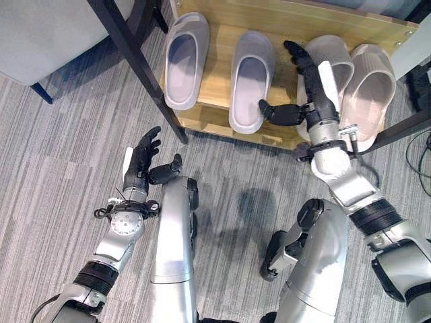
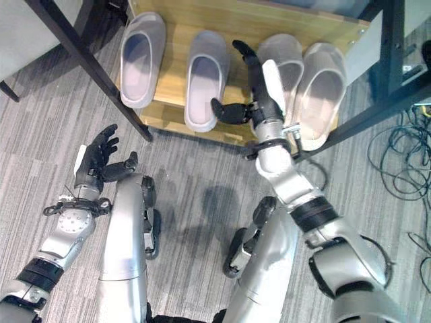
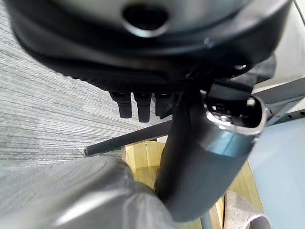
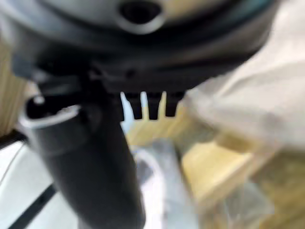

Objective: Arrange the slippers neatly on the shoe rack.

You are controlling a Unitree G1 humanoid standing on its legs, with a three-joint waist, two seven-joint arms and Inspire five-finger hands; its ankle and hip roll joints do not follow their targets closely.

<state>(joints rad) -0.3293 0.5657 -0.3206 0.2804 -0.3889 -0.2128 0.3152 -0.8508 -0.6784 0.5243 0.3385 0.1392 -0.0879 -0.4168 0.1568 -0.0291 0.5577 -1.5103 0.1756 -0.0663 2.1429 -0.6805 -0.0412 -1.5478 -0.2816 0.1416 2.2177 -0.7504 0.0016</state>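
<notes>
Left hand point(image 1: 140, 163) hovers over the grey carpet point(image 1: 60, 148), fingers loosely spread, holding nothing; ahead of it, two lavender slippers point(image 1: 186, 59) sit on the wooden shoe rack point(image 1: 222, 81); right hand point(image 1: 311, 84) lies flat-fingered above the beige slippers point(image 1: 367, 87), thumb out, gripping nothing

Four slippers point(image 2: 207, 79) on wooden rack point(image 2: 222, 17)
</notes>
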